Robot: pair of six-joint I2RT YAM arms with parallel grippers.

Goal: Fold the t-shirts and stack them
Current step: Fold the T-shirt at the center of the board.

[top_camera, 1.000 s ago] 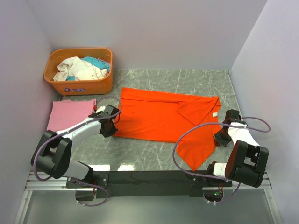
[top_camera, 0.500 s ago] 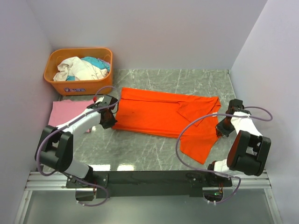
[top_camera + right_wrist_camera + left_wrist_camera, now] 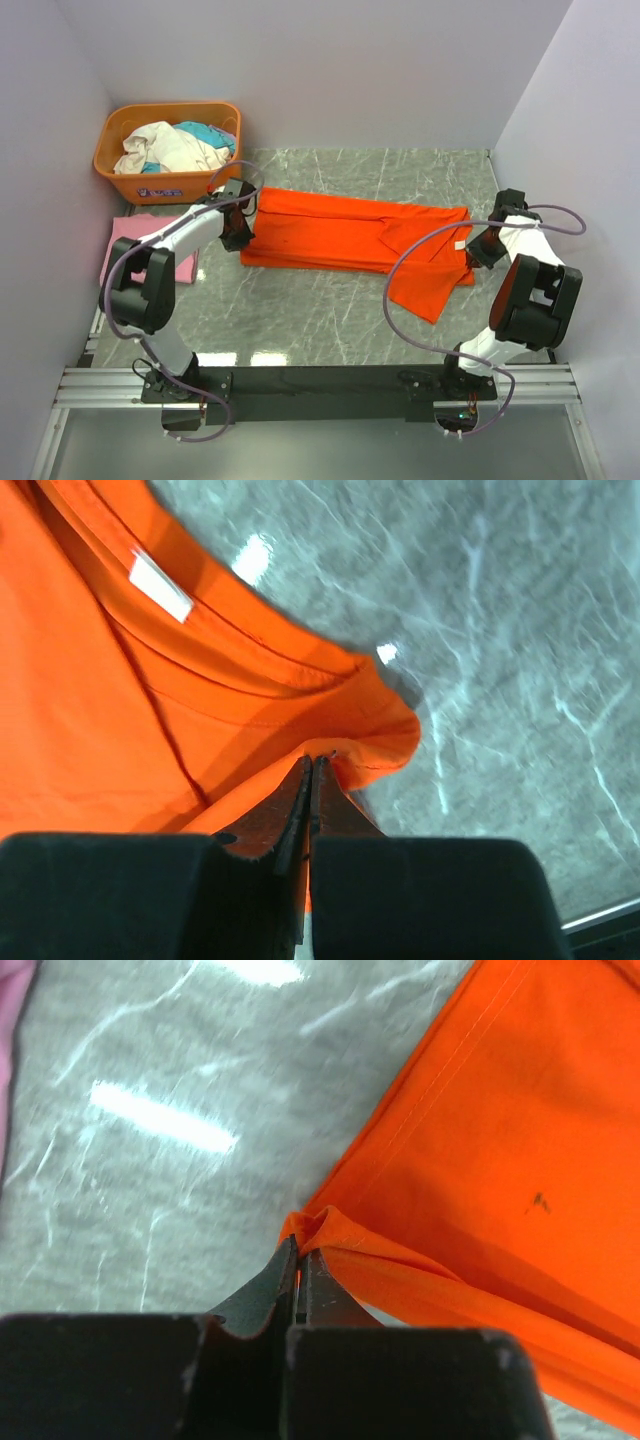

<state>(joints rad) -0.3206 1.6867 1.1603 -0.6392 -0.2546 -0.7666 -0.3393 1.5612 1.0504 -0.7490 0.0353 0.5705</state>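
1. Upper left of the overhead view: a rigid orange plastic basket (image 3: pixel 180 185) sits against the back wall, heaped with loose clothes (image 3: pixel 175 145) in cream and teal.
2. Just below it, at the left edge, a light pink t-shirt (image 3: pixel 130 238) lies flat on the grey marble-patterned table top (image 3: pixel 300 310). The left arm crosses over it.
3. The left gripper (image 3: pixel 238 238) has its fingers pressed together, pinching the left corner of the bright orange-red t-shirt (image 3: pixel 330 235). In the wrist view the hem bunches into a small peak right at the fingertips (image 3: pixel 300 1250).
4. The orange-red shirt spreads across the middle of the frame as a long flat band. A looser flap slants down toward the lower right, and a fold line shows right of centre. The cloth is plain, with stitched hems.
5. At the right, the right gripper (image 3: pixel 478 252) is clamped tight on the shirt's edge by the collar (image 3: pixel 313 765). A white label (image 3: pixel 160 585) shows inside the neckline.
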